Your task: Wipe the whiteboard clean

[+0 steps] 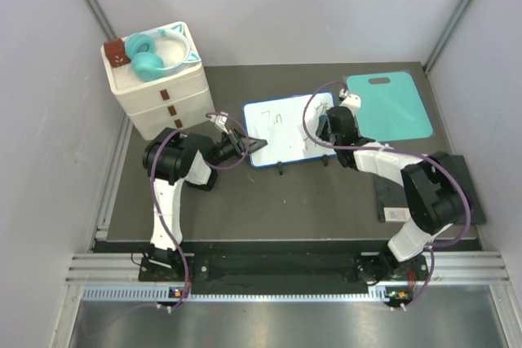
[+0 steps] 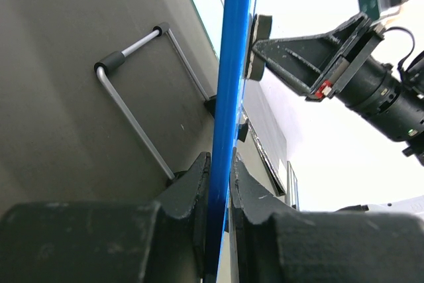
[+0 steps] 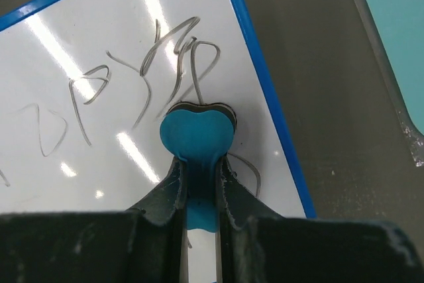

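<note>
The whiteboard [image 1: 281, 124], white with a thin blue rim and black scribbles, lies in the middle of the dark mat. My left gripper [image 1: 247, 145] is shut on its left rim; the left wrist view shows the blue rim [image 2: 228, 97] pinched between the jaws. My right gripper [image 1: 326, 130] is shut on a small blue heart-shaped eraser [image 3: 197, 134], pressed on the board's right part, over the scribbles [image 3: 169, 51]. The eraser's grey pad [image 2: 255, 48] touches the board in the left wrist view.
A teal mat [image 1: 389, 106] with a handle slot lies right of the board. White stacked drawers [image 1: 159, 87] hold teal headphones [image 1: 151, 55] at the back left. A black slab [image 1: 424, 193] lies at the right, under the right arm.
</note>
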